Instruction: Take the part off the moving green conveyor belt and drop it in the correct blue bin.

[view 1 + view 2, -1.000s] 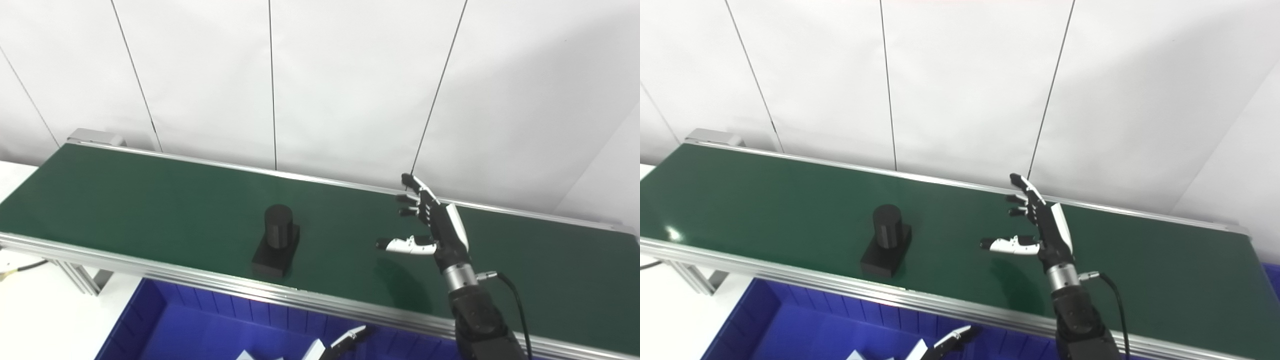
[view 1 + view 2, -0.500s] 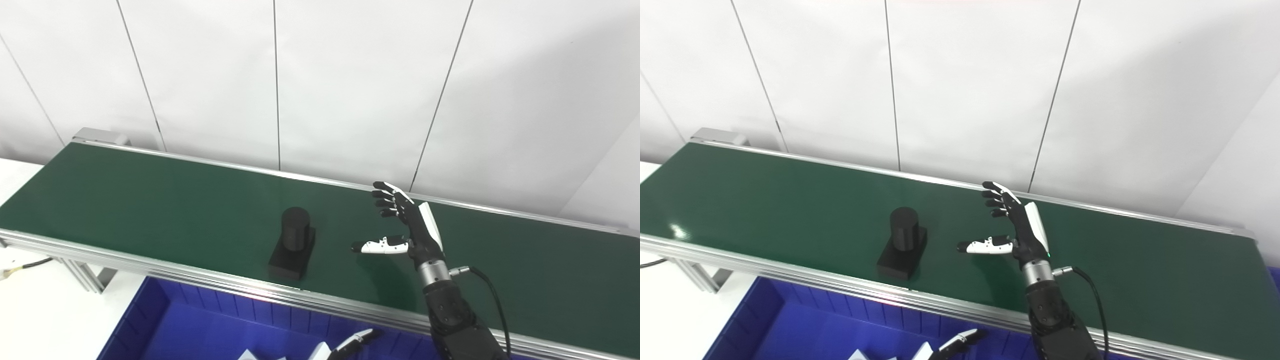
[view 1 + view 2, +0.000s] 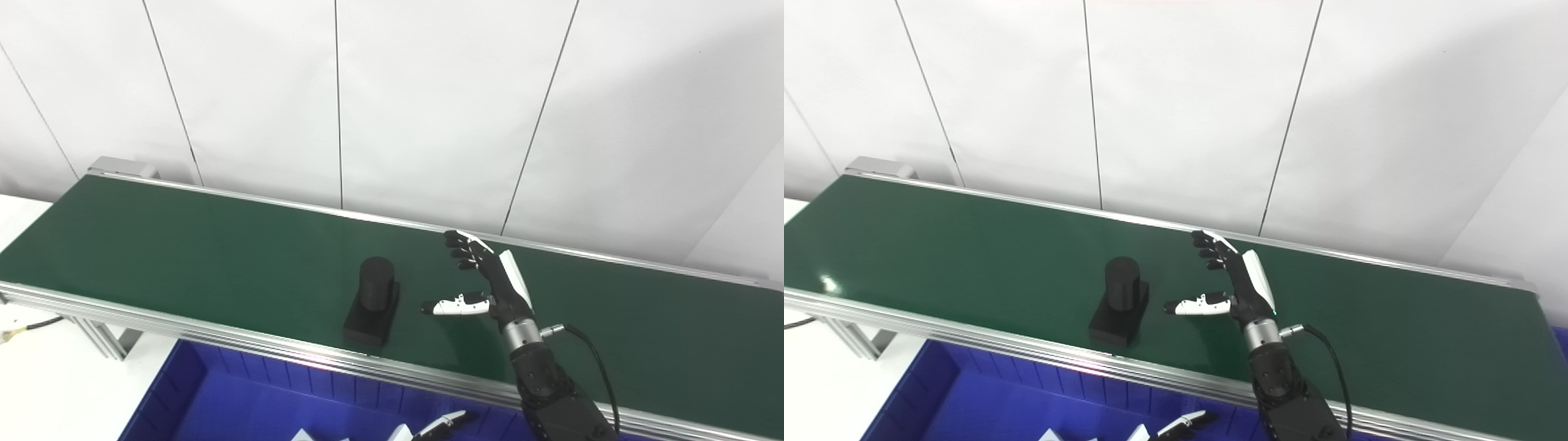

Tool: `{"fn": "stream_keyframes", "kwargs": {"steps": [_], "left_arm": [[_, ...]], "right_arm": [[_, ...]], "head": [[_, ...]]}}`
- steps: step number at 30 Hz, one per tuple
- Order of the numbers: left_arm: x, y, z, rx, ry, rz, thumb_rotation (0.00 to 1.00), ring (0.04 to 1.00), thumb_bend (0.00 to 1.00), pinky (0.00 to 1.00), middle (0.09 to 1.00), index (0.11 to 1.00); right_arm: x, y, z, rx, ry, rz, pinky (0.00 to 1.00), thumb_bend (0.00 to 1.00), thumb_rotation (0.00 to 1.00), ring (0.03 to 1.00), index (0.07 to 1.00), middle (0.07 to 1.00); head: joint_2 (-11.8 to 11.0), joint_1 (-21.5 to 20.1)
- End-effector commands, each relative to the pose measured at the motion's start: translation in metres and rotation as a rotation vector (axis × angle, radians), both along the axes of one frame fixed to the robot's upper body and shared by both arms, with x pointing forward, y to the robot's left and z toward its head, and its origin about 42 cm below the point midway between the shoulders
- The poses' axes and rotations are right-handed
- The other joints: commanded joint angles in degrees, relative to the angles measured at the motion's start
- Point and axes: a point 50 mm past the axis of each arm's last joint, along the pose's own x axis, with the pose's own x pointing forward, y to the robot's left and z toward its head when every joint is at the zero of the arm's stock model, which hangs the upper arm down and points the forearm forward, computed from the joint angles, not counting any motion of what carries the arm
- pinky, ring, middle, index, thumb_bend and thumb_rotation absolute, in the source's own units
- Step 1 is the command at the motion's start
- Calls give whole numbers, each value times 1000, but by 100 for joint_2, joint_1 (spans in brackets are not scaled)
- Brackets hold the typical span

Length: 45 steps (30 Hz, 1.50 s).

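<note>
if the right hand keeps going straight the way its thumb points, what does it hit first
Probably the black part on the green belt: the open right hand has its thumb aimed left at it, with only bare belt between. Exact height is unclear.

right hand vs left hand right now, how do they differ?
The right hand is raised over the green belt, beside the black part; the left hand sits low at the frame's bottom, over the blue bin. The right hand is fully visible, open, fingers spread; the left hand shows only fingertips, so its state is unclear. Both have black-and-white fingers, and neither touches the part.
</note>
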Motion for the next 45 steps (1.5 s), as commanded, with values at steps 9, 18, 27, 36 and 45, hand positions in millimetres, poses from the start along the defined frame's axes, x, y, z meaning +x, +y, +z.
{"fn": "stream_keyframes", "kwargs": {"steps": [9,18,27,36,45], "left_arm": [[3,-6,14,-60,-51,-24,863,876,920,842,888,864],[0,-5,15,-65,-51,-27,871,870,941,842,884,863],[-3,-4,17,-76,-44,-31,874,871,959,842,886,865],[-4,-2,17,-78,-39,-33,865,874,956,844,887,867],[-4,-2,17,-72,-47,-31,867,874,947,842,888,867]], "right_arm": [[17,9,28,-26,-108,29,676,1000,176,757,806,797],[16,13,24,-68,-116,29,657,1000,193,738,796,777],[14,21,22,-90,-119,51,662,1000,212,730,800,767],[11,27,23,-70,-100,90,639,992,250,689,787,738],[14,30,25,-52,-83,100,435,876,241,521,668,613]], "head": [[53,6],[71,17],[104,10],[121,-32],[127,-38]]}}
